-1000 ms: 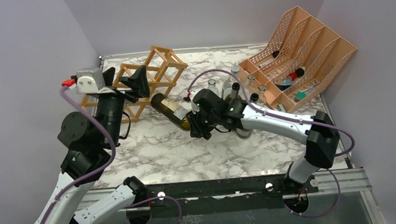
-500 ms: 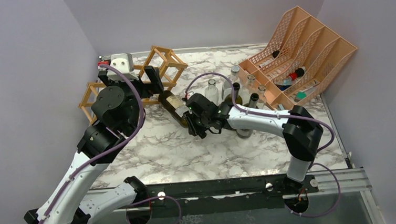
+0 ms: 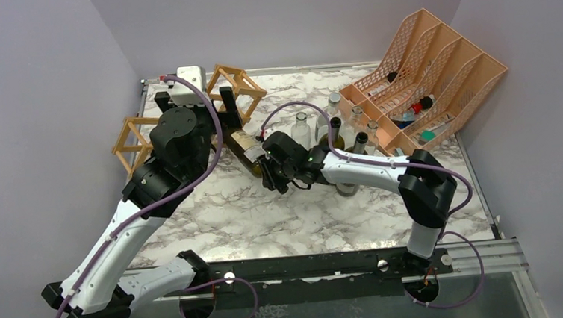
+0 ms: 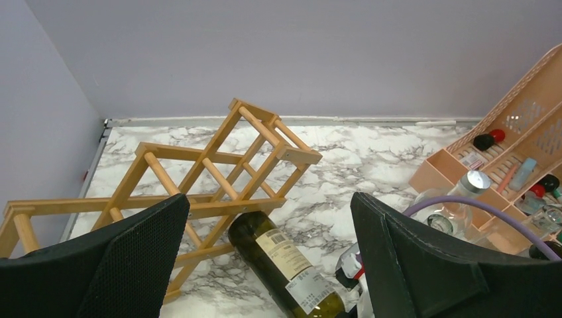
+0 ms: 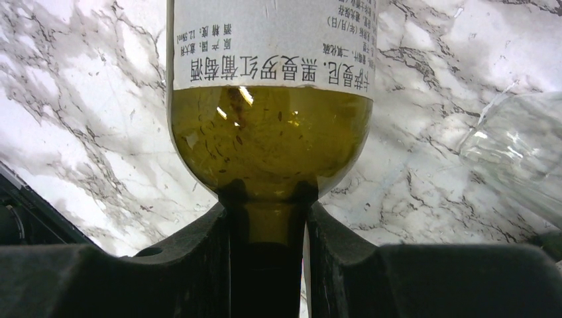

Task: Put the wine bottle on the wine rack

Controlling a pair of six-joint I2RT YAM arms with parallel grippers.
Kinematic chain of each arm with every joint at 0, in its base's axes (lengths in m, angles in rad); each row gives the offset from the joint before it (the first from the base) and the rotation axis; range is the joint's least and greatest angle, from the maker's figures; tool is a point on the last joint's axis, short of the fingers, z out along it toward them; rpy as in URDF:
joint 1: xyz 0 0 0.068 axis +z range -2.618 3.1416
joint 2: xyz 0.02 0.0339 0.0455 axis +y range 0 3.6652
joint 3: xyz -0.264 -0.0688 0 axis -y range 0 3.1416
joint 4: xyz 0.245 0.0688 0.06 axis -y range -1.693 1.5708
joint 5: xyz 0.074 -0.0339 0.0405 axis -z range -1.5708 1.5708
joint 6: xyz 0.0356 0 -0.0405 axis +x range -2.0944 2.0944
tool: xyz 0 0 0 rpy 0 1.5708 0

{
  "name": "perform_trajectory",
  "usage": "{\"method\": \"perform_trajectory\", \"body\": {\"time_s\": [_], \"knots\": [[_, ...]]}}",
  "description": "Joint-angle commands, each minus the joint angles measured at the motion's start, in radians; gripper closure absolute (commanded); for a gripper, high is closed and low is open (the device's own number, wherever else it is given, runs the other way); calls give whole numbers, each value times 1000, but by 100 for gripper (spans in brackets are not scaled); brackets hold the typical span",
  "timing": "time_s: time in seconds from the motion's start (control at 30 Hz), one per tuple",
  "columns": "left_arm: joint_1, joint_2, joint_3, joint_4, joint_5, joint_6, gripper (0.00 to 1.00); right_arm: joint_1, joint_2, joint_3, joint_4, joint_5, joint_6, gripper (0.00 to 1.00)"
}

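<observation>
Bottle (image 4: 285, 262): lying near the far-left corner, base now at the foot of the rack (image 4: 232, 207)
Right gripper (image 5: 267, 222): clamped on its neck, pushed closer
Left gripper (image 4: 268, 212): fingers apart, swung over rack
Meaning: insertion can begin

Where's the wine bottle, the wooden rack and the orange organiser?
wine bottle (image 4: 288, 262), left wrist view, on its label.
wine rack (image 4: 179, 154), left wrist view, on a long crossbar.
orange organiser (image 3: 443, 54), top view, on a slanted divider.

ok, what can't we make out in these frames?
- Top external: left arm covers the wine rack middle and wine bottle base.
- Left wrist: bottle neck cut off by the bottom edge.
- Right wrist: rack out of frame.
- Organiser contents: too small, top external.
</observation>
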Motion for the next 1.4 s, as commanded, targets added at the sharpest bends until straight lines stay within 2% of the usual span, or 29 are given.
{"method": "perform_trajectory", "body": {"time_s": [0.0,0.23,0.6,0.87,1.37], "knots": [[-2,18,42,-25,-6,-7,1,3,15,65,194,49,-8,99],[-2,39,63,-41,10,-13,1,3,74,95,290,59,-47,99],[-2,43,92,-72,36,-22,1,3,219,250,312,88,-136,99],[-2,39,104,-89,55,-33,1,1,315,369,256,138,-188,91],[-2,36,118,-107,67,-40,1,-12,423,535,136,182,-168,75]]}}
